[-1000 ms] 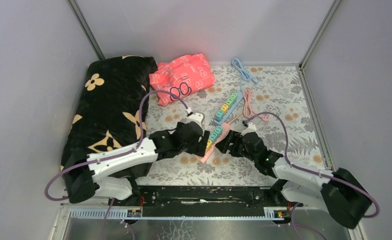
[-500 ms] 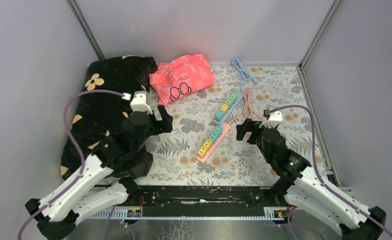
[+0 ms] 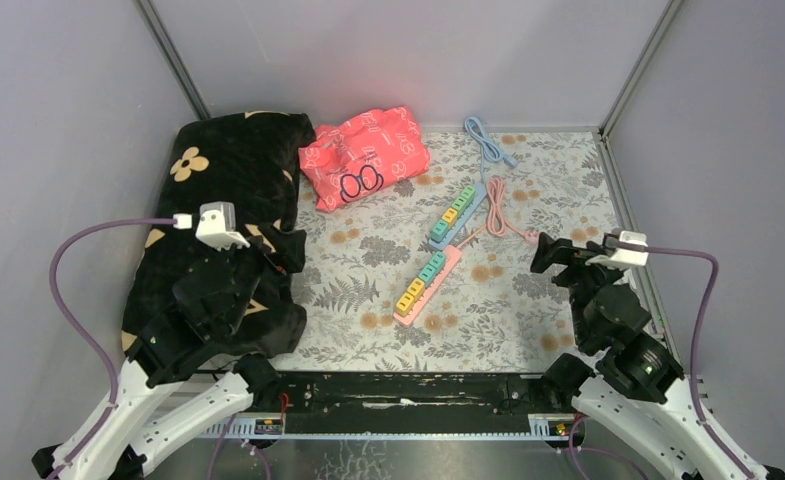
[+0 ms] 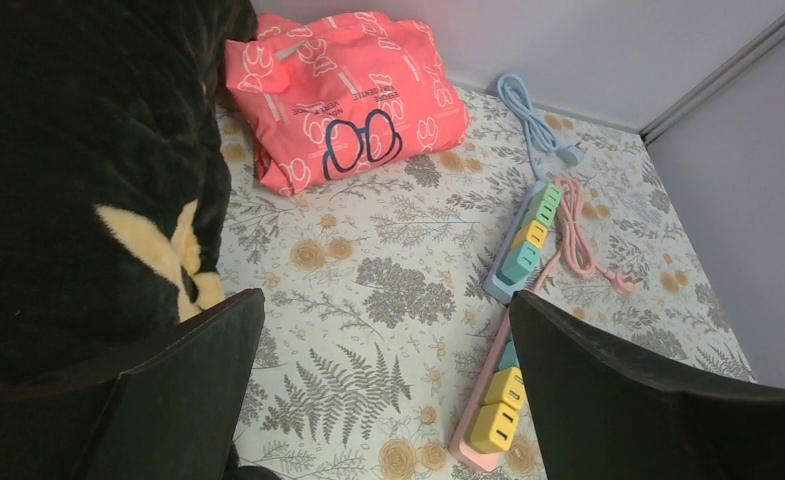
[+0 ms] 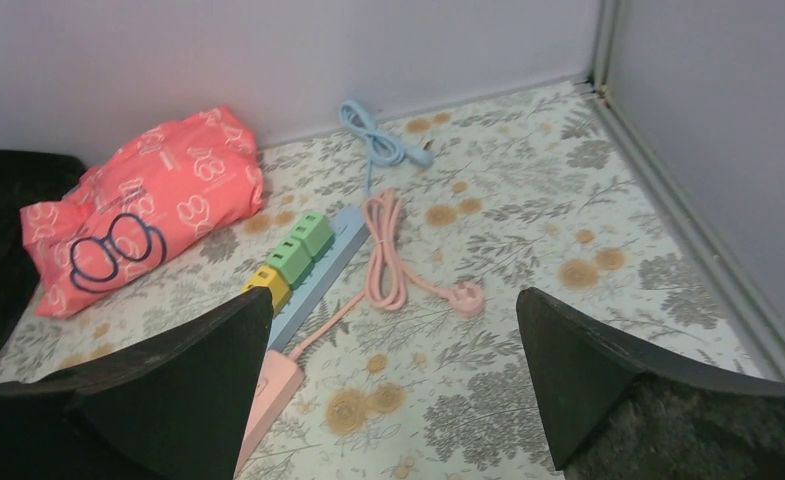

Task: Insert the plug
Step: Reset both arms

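Both grippers stand with jaws spread wide and hold nothing. The left gripper [image 3: 286,248] hangs well left of the pink strip [image 3: 426,285], over the edge of a black blanket [image 3: 218,190] patterned with pale flowers. The right gripper [image 3: 558,255] hangs well right of the pink strip, close to the side wall. Neither touches any cord or strip.

The pink strip lies slantwise on the floral cloth [image 3: 568,190], its near end toward the arms, with yellow and green sockets along its top. No socket that shows has a plug in it. A blue strip [image 3: 457,214] lies on the same slant just beyond the pink strip's far end; whether the two touch I cannot tell.

The pink cord [image 5: 388,250] leaves the pink strip's far end, loops beyond it beside the blue strip, and ends in the pink plug [image 5: 467,297]. That plug lies flat on the cloth, right of the pink strip's far end, between it and the right gripper, apart from both strips.

The blue cord [image 3: 484,135] lies bundled far beyond the pink strip, near the back wall, and the blue plug [image 3: 509,158] rests loose on the cloth at its end. A coral bag [image 3: 364,155] sits far beyond and left of the pink strip, against the blanket.
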`<state>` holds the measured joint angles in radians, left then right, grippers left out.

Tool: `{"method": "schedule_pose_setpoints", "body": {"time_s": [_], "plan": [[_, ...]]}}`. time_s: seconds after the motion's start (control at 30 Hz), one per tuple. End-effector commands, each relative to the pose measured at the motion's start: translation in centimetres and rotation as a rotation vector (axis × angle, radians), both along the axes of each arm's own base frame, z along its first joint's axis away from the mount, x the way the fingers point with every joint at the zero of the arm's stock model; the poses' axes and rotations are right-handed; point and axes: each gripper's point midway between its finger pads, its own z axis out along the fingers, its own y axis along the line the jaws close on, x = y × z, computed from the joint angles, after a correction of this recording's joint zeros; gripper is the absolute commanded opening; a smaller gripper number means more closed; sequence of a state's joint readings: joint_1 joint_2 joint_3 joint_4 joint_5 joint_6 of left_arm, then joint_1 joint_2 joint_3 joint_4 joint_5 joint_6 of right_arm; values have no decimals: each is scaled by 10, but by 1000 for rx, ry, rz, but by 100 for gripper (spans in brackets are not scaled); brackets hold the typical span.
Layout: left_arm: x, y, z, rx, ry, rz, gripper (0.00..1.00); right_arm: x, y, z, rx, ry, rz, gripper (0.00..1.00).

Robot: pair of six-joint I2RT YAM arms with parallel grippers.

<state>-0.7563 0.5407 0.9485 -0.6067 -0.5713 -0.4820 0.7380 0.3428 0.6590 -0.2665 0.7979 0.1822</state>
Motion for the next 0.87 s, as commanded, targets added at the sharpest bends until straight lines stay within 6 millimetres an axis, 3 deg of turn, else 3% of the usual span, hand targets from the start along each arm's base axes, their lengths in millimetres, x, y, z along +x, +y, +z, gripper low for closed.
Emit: {"method": "schedule_pose_setpoints", "body": {"time_s": [0.0, 0.43, 0.83], "plan": [[-2, 16, -6, 4, -27, 59, 100, -10, -28, 10, -36, -45, -98, 99], [-1, 23, -22, 64, -2, 77, 100, -10, -34, -14, -66, -34, -133, 99], [6, 17, -34, 88, 44, 57, 100, -13, -36, -17, -45, -29, -132, 99]]}}
